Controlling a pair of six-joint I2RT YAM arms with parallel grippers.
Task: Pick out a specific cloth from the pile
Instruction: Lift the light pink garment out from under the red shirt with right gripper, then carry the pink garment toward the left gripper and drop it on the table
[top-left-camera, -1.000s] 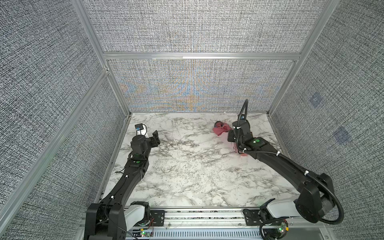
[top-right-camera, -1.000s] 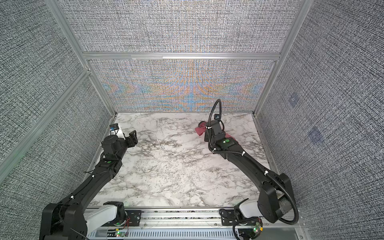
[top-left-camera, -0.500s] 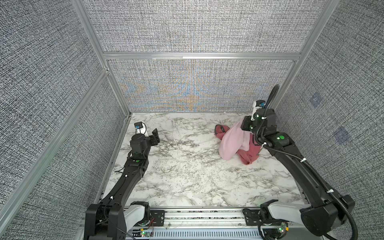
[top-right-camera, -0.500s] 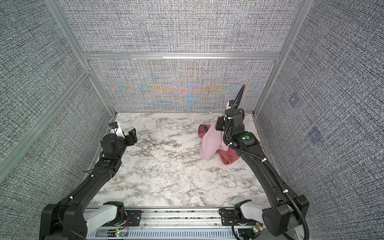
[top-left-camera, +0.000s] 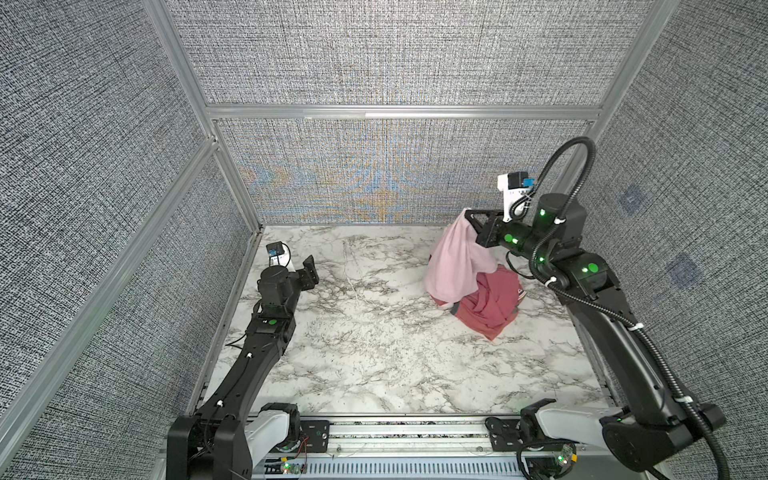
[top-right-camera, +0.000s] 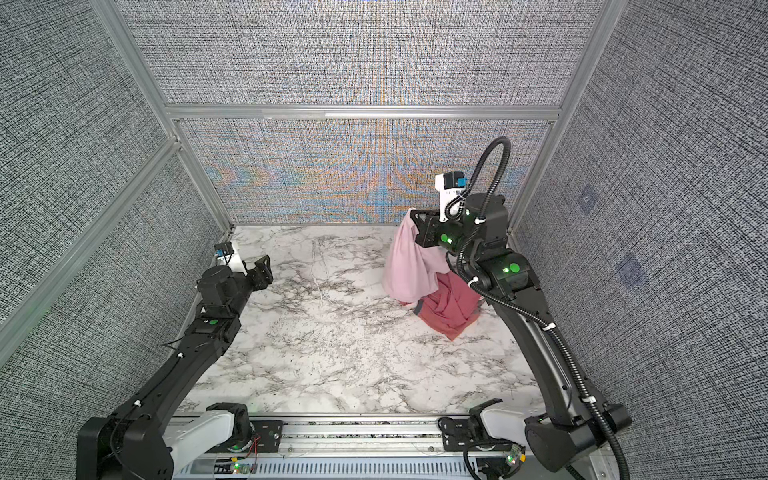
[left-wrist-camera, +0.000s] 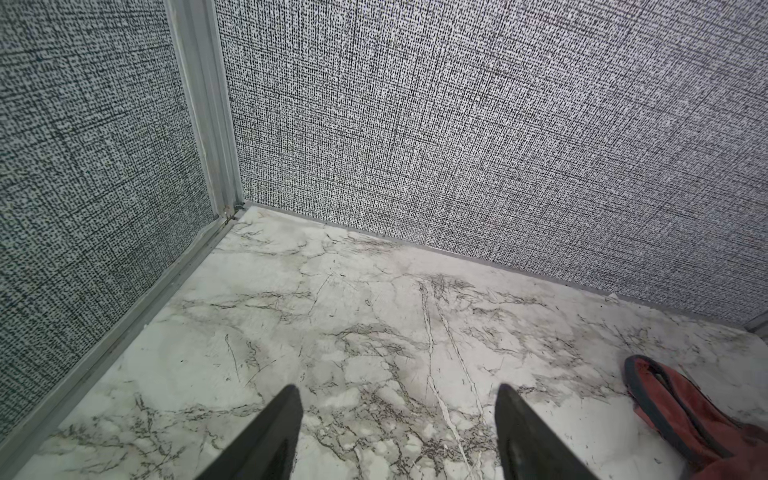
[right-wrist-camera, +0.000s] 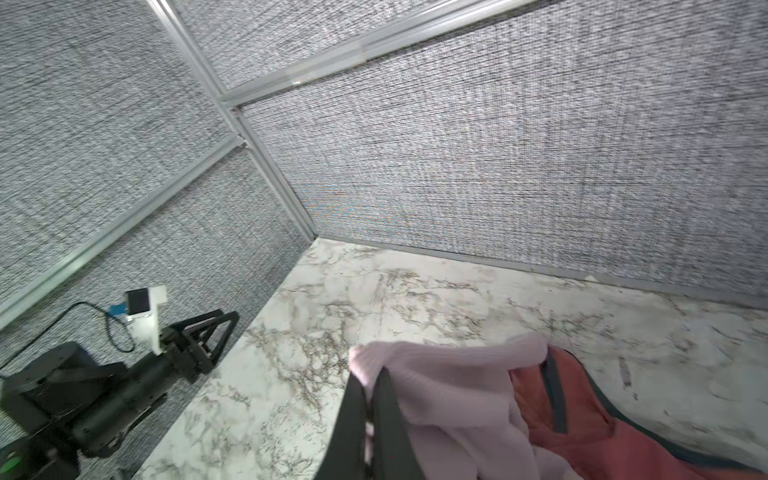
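A pale pink, plain soft cloth (top-left-camera: 451, 262) is pinched at one corner by the right fingers (right-wrist-camera: 388, 407) and held above the white marble-patterned tabletop (top-left-camera: 374, 353). Its lower end is draped against a crumpled coral-red garment with grey-blue trim (top-left-camera: 494, 303) near the back right corner. The left fingers (left-wrist-camera: 286, 419) are held spread and empty, well apart from both fabrics.

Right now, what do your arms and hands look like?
Left arm and right arm: matte black, green lights, white base links. Left hand and right hand: dark tapered fingers, white camera bracket. Ribbed black cable along the right arm.
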